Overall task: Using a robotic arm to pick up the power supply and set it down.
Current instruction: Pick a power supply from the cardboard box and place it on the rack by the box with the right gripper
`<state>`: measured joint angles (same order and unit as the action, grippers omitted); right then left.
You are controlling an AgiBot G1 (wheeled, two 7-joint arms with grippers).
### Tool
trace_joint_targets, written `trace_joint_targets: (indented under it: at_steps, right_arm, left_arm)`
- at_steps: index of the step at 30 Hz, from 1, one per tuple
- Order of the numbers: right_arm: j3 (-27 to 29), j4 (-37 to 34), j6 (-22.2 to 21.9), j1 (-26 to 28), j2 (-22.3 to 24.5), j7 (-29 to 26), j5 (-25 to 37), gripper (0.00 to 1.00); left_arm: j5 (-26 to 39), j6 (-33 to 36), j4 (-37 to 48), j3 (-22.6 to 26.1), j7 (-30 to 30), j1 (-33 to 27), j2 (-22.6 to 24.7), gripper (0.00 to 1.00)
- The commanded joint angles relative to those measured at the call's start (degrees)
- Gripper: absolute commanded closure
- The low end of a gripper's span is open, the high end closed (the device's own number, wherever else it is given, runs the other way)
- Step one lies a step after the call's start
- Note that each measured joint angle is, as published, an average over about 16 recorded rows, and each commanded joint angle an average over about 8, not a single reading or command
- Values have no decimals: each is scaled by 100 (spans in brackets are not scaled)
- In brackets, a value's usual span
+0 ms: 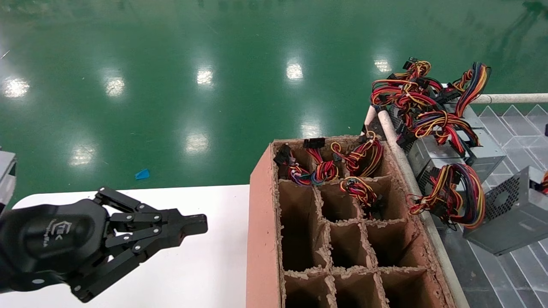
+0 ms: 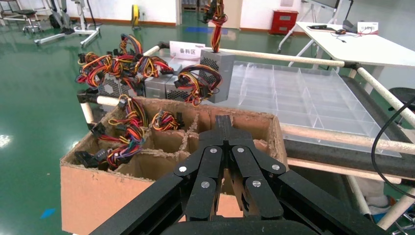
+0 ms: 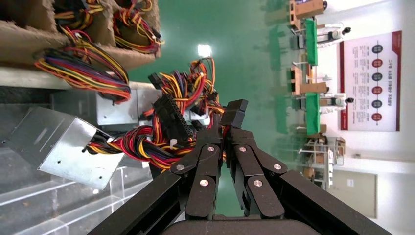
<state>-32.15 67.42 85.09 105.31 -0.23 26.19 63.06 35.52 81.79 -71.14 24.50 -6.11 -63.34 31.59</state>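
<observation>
The power supply [image 1: 513, 214], a light grey metal box with a perforated side, hangs tilted at the right, over the clear trays. In the right wrist view it [image 3: 58, 147] dangles from its red, yellow and black wire bundle [image 3: 142, 147]. My right gripper [image 3: 222, 128] is shut on strands of that bundle, beside a black connector [image 3: 235, 112]. It is outside the head view. From the left wrist the same box [image 2: 218, 73] hangs with its wires running straight up. My left gripper [image 1: 201, 223] is shut and empty above the white table, left of the cardboard box.
A brown cardboard divided box [image 1: 261, 214] stands in the middle, its far cells holding wire bundles [image 1: 359, 158]. Several more power supplies [image 1: 445, 149] with tangled wires lie behind a white tube rail [image 1: 402, 158]. Clear divided trays [image 2: 293, 93] lie to the right, the white table [image 1: 205, 273] to the left.
</observation>
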Motion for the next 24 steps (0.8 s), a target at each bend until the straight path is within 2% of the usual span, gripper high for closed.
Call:
trace_joint_targets:
  at_steps: [1, 15, 24]
  right_arm:
    - [-43, 116, -45, -54, 61, -48, -95, 100]
    - [-478, 523, -506, -383, 291, -92, -613, 100]
    - [-613, 723, -611, -441, 461, -66, -891, 100]
  left_arm:
    - [0, 0, 0, 0, 0, 0, 0, 100]
    - [0, 0, 0, 0, 0, 0, 0, 100]
    - [0, 0, 0, 0, 0, 0, 0, 100]
